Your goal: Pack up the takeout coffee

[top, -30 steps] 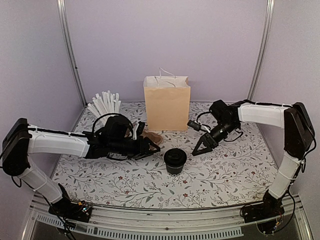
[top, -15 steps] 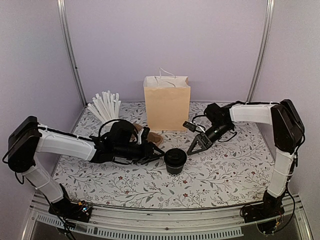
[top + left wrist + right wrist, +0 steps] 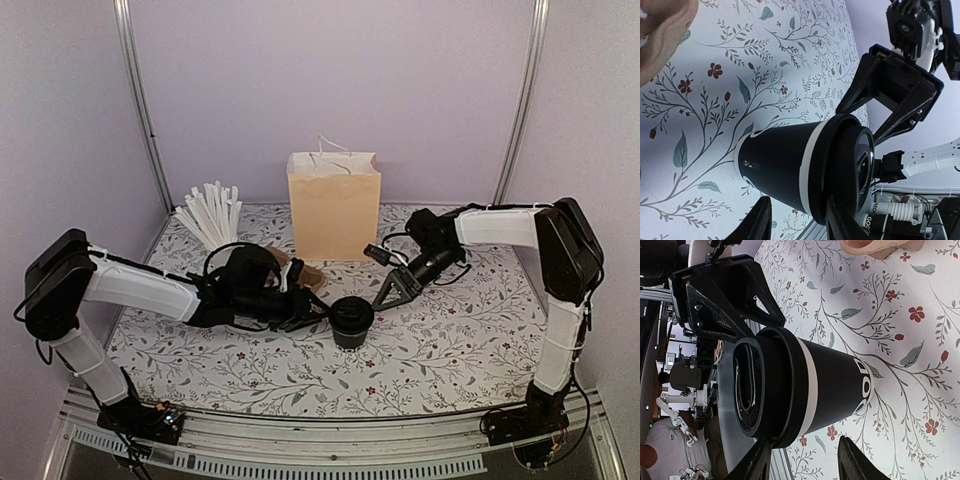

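i log: takeout coffee (image 3: 351, 320) lidded, upright in front of paper bag (image 3: 334, 208) | left gripper (image 3: 318, 312), right gripper (image 3: 386, 296) flank it, fingers parted, empty | bagging not yet done

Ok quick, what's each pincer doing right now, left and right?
Left pincer: open, holding nothing, tips by the black cup.
Right pincer: open, holding nothing, near the same cup.
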Controlling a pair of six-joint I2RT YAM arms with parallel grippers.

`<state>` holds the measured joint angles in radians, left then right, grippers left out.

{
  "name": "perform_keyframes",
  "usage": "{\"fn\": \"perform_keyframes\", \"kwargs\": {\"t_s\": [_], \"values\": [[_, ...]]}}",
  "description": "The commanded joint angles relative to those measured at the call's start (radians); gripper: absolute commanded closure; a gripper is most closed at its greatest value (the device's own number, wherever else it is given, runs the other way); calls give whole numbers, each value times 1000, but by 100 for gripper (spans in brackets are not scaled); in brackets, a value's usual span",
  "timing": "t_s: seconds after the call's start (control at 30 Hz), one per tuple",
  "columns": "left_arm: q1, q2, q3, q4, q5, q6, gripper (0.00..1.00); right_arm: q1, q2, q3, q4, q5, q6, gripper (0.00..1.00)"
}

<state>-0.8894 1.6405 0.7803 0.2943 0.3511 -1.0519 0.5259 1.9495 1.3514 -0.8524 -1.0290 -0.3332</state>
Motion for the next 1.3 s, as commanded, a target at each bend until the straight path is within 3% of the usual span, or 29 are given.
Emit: {"fn": "perform_keyframes", "kwargs": {"t_s": [0.0, 0.3, 0.43, 0.53, 0.63, 0.7, 0.97, 1.27], "values": [[-7, 22, 24, 17, 14, 2, 60, 20, 34, 29, -7, 7, -4, 52], [-7, 64, 15, -106, 9, 10, 63, 24, 94, 24, 1, 74, 33, 55], [-5, 132, 38, -258, 3, 70, 76, 34, 129, -18, 35, 188, 78, 57], [-5, 209, 49, -368, 4, 118, 82, 34, 169, -50, 52, 349, 131, 64], [3, 277, 19, -371, 23, 124, 89, 34, 193, -80, 78, 490, 163, 76], [8, 307, -10, -325, 55, 113, 93, 34, 204, -87, 83, 515, 175, 78], [6, 270, 67, -386, -1, 161, 98, 55, 164, -43, 58, 390, 119, 76], [-37, 132, 155, -389, -60, 203, 96, 55, 17, 23, -10, 240, 23, 65]]}}
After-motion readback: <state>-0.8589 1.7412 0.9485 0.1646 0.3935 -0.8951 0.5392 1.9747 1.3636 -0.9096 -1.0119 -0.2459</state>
